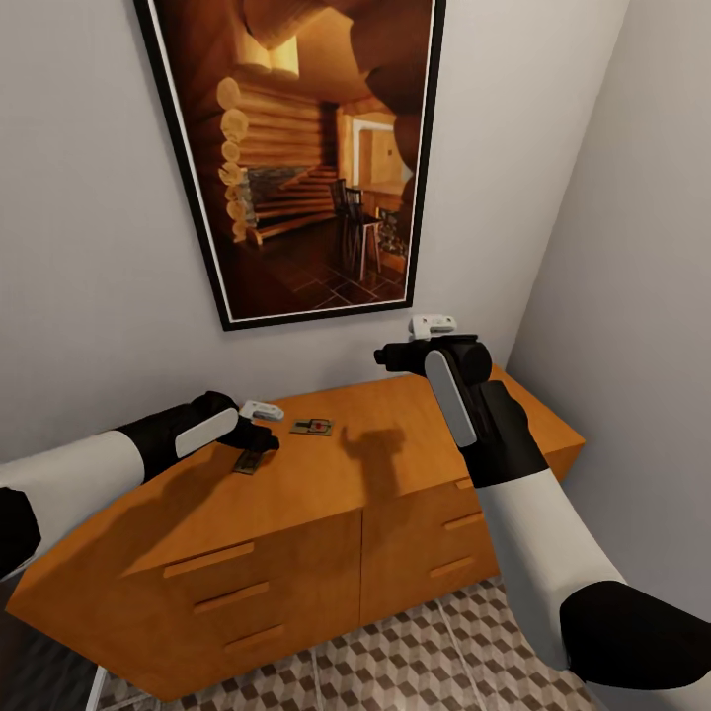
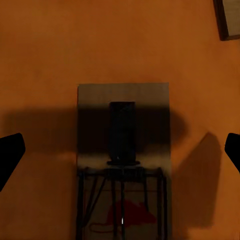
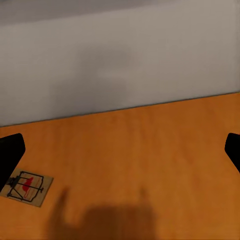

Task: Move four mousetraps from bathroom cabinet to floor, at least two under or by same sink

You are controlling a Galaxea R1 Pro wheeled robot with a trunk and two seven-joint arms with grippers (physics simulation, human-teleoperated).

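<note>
1. You had the left gripper (image 1: 259, 434) poised low over the cabinet (image 1: 296, 513) top, directly above the nearer mousetrap (image 1: 247, 461), which lay flat on the wood towards the cabinet's front edge from the second mousetrap (image 1: 312, 427).

2. In the left wrist view that nearer mousetrap (image 2: 122, 165) sat centred between the two dark fingertips (image 2: 10, 157), and the jaws stood wide open and empty, well clear of both its long sides. That alignment looked good; my advice was to keep it and only descend.

3. The trap was thin and lay flush on the counter, so a sound grasp probably called for bringing the fingertips down until they almost touched the wood, then closing across the narrow width rather than along the length.

4. A corner of another flat piece (image 2: 227, 19) showed farther back on the cabinet top; it was probably the second trap, well apart from your target, so it was unlikely to get knocked.

5. Your right gripper (image 1: 432, 341) hovered higher, near the cabinet's back wall edge, its jaws also spread wide and holding nothing. Its camera caught the second mousetrap (image 3: 26, 187) on the cabinet top.

6. The bathroom floor (image 1: 434, 652) lay below the cabinet's drawer fronts.
</note>
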